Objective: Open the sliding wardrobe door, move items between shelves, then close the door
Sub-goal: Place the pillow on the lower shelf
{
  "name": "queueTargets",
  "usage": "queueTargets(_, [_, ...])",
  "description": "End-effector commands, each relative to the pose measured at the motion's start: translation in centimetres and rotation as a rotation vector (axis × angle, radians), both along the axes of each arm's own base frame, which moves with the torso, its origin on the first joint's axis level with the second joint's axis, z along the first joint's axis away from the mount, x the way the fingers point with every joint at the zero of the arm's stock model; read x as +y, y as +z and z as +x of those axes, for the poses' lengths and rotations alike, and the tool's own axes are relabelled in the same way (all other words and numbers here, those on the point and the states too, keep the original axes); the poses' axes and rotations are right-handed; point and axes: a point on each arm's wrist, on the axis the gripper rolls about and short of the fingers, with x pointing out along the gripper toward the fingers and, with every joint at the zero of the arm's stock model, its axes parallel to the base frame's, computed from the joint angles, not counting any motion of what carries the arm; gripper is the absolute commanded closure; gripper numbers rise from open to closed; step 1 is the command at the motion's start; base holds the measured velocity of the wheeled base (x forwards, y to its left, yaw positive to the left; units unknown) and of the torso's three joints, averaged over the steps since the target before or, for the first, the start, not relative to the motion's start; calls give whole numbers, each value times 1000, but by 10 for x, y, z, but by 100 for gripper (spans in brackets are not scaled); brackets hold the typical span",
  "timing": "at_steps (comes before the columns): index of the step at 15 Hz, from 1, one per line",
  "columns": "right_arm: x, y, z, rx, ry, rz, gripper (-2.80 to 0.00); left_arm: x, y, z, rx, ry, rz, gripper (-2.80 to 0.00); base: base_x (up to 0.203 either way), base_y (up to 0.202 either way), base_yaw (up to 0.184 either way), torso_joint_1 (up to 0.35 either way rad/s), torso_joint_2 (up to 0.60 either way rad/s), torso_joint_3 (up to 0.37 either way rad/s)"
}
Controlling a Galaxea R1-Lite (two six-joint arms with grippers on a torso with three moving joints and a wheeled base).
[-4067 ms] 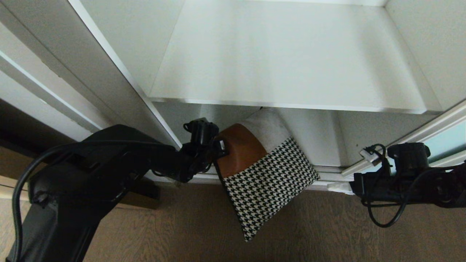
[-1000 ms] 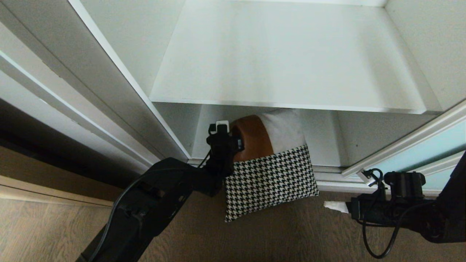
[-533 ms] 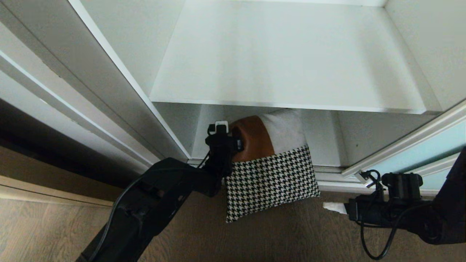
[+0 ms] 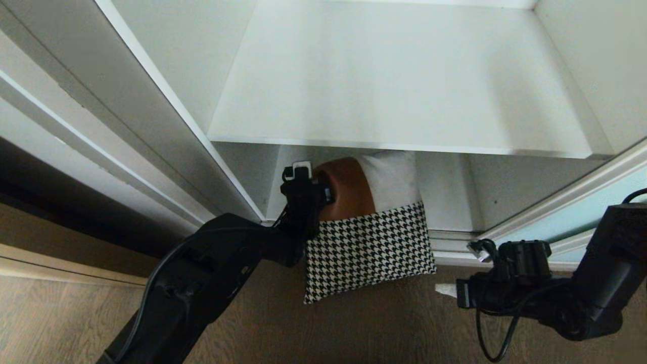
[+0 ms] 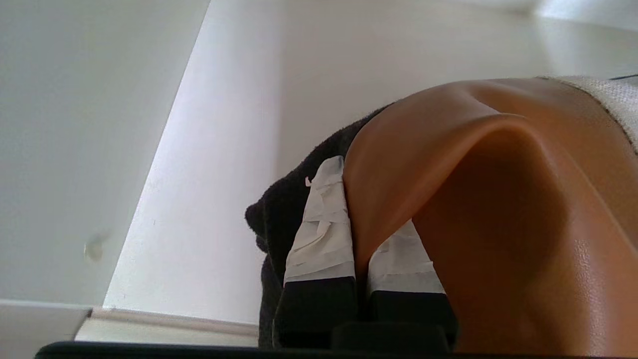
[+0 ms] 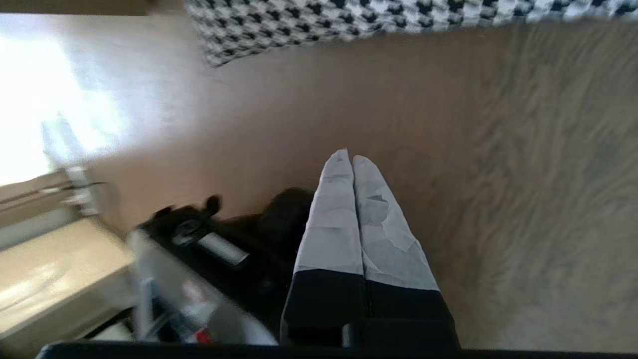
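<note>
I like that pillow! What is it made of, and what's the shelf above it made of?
The pillow looks sewn from patches: a smooth, shiny brown one like leather, a woven black-and-white checked cloth and a pale rough cloth. The shelf looks like a smooth white coated board, with a faint sheen and no grain.

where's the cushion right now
In the head view the cushion hangs at centre, just below the upper shelf's front edge, its houndstooth half out over the wood floor. The left tool pinches its brown leather corner.
</note>
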Motion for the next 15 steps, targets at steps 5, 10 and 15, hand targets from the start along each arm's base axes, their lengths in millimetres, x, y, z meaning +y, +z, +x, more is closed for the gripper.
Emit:
queueTargets(5, [25, -2, 18, 40, 58, -94, 0, 0, 2, 0, 2, -34, -12, 0, 0, 0, 0, 0, 0, 0])
queueTargets(10, [45, -15, 35, 62, 103, -130, 0, 0, 0, 0, -1, -34, -14, 0, 0, 0, 0, 0, 0, 0])
queueTargets(15, [46, -6, 67, 19, 62, -211, 0, 1, 8, -1, -29, -27, -31, 0, 0, 0, 0, 0, 0, 0])
